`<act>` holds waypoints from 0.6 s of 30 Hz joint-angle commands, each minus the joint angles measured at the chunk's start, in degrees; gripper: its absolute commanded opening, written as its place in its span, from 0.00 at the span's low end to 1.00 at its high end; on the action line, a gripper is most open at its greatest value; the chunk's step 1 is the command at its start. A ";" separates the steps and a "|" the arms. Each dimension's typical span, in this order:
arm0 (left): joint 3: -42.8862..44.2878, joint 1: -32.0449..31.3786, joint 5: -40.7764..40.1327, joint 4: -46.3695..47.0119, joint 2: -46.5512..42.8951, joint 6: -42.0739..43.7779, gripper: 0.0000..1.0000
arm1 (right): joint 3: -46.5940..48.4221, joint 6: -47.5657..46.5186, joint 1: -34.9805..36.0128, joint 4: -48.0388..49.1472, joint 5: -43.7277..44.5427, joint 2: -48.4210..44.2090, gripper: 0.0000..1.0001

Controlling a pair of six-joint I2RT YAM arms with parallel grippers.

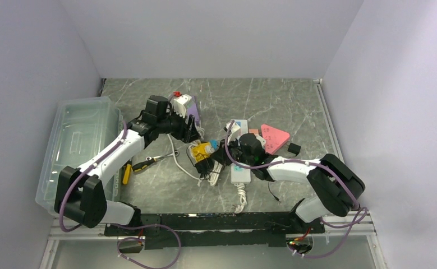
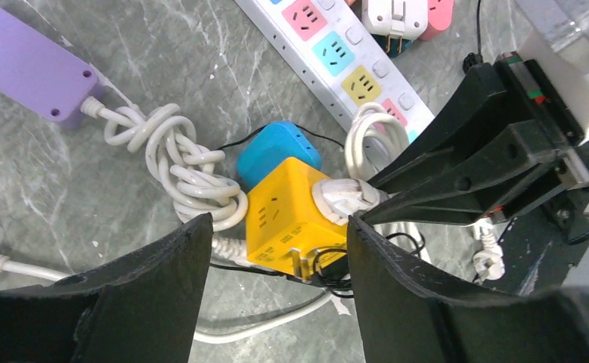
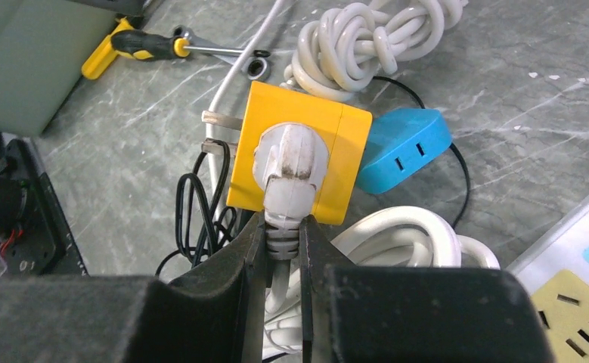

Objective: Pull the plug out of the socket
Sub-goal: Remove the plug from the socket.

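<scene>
Right wrist: smudged white plug (image 3: 287, 162)

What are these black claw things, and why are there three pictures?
They belong to two robot arms. Each arm ends in a two-finger claw called a gripper. One picture looks down from above; the other two come from a small camera on each wrist. On the grey table lie a yellow socket cube, a blue adapter, a purple power strip, a white power strip and a screwdriver. The right gripper is pinched shut on the neck of the white plug stuck in the cube. The left gripper is open near the cube, holding nothing.
</scene>
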 commanded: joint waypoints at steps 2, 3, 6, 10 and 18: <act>-0.43 -3.35 -3.84 0.43 -1.32 8.33 0.70 | 0.42 -1.58 -0.39 7.56 -8.83 -4.90 0.00; -0.58 -4.54 -4.43 0.54 -1.03 9.23 0.71 | 0.39 -1.42 -0.48 7.83 -9.45 -4.82 0.00; -3.20 -7.04 -6.57 3.00 -1.10 11.42 0.71 | 0.54 -0.96 -0.72 8.34 -11.49 -4.39 0.00; -6.81 -9.72 -7.95 7.21 -2.82 14.02 0.73 | 0.54 -0.53 -1.23 8.35 -11.83 -4.44 0.00; -6.25 -13.66 -13.31 4.37 -0.56 18.15 0.75 | -0.51 1.40 -3.15 10.19 -13.03 -4.48 0.00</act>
